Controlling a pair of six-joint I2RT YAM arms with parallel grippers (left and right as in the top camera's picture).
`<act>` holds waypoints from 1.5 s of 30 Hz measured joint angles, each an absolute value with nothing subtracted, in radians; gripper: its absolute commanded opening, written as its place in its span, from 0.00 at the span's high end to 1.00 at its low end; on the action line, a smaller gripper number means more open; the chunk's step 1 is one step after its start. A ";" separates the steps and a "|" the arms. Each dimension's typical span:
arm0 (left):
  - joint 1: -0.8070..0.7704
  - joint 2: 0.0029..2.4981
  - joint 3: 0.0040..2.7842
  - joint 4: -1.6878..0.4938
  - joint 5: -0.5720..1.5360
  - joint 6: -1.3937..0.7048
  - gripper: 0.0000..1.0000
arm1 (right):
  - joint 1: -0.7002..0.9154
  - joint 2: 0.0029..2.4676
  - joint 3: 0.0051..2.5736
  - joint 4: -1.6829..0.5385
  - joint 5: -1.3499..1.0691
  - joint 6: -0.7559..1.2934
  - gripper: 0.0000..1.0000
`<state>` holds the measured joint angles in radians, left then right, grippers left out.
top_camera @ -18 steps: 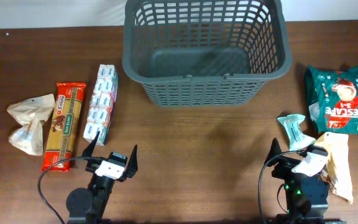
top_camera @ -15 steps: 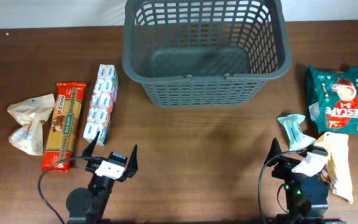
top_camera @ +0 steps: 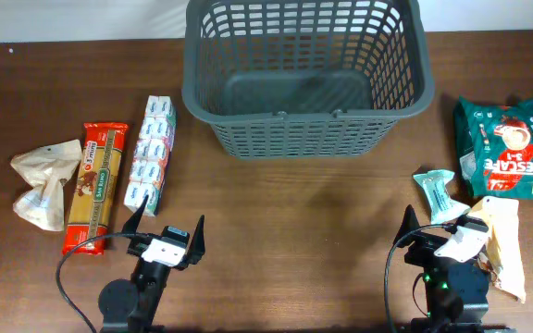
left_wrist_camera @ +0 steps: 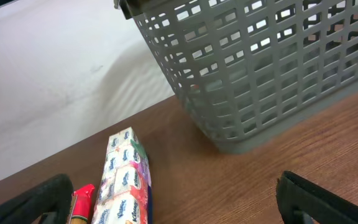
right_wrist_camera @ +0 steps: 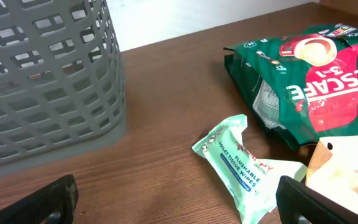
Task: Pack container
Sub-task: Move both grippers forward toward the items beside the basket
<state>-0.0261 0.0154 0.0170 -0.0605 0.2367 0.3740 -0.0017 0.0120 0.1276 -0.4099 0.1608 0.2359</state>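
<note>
Left gripper (top_camera: 167, 224) is held well up at the near edge of the table (top_camera: 294, 213), jaws spread wide w/ nothing btwn them. Its wrist view shows bare wood, the tissue strip, the end of the red packet and the basket wall ahead. Right gripper (top_camera: 438, 225) is likewise wide apart and empty, at the near right.

Closest to the left gripper, just beyond it to the left, is a strip of tissue packs (top_camera: 151, 153) lying lengthwise. Beside that is a red spaghetti packet (top_camera: 95, 185), then a crumpled paper bag (top_camera: 44, 180) furthest left.

By the right gripper a teal wipes pack (right_wrist_camera: 244, 168) lies just ahead. A beige paper bag (top_camera: 502, 245) is right up against its outer finger; can't tell if they touch. Further right and back is a green Nescafe bag (top_camera: 512, 148).

The container (top_camera: 303, 116) stands upright at the far centre of the table, well apart from both arms and from every item. From overhead its bottom shows bare, i.e. nothing's gone in.

So I'd judge the job as not started: 0 items packed, six or so left lying out, three per side. Neither arm has hold of anything. Seems each arm needs to take its nearest item first, prob. the tissue strip on the left and the wipes on the right, then carry it over the rim.
</note>
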 measured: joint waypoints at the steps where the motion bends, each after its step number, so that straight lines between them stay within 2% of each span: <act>1: -0.026 0.015 0.017 -0.060 0.237 0.374 0.01 | -0.002 0.012 0.128 -0.410 0.161 0.236 0.01; 27: -0.026 0.015 0.017 -0.060 0.237 0.374 0.01 | -0.002 0.012 0.128 -0.410 0.158 0.236 0.01; 33: -0.026 0.015 0.017 -0.060 0.237 0.373 0.01 | -0.002 0.012 0.128 -0.411 -0.015 0.241 0.01; 37: -0.026 0.015 0.020 -0.072 0.237 0.298 0.01 | -0.002 0.012 0.128 -0.410 -0.162 0.244 0.01; 41: -0.026 0.017 0.065 -0.157 0.233 0.219 0.01 | -0.002 0.017 0.139 -0.411 -0.252 0.247 0.01; 45: -0.027 0.068 0.195 -0.292 0.142 0.168 0.01 | -0.002 0.107 0.260 -0.452 -0.246 0.245 0.01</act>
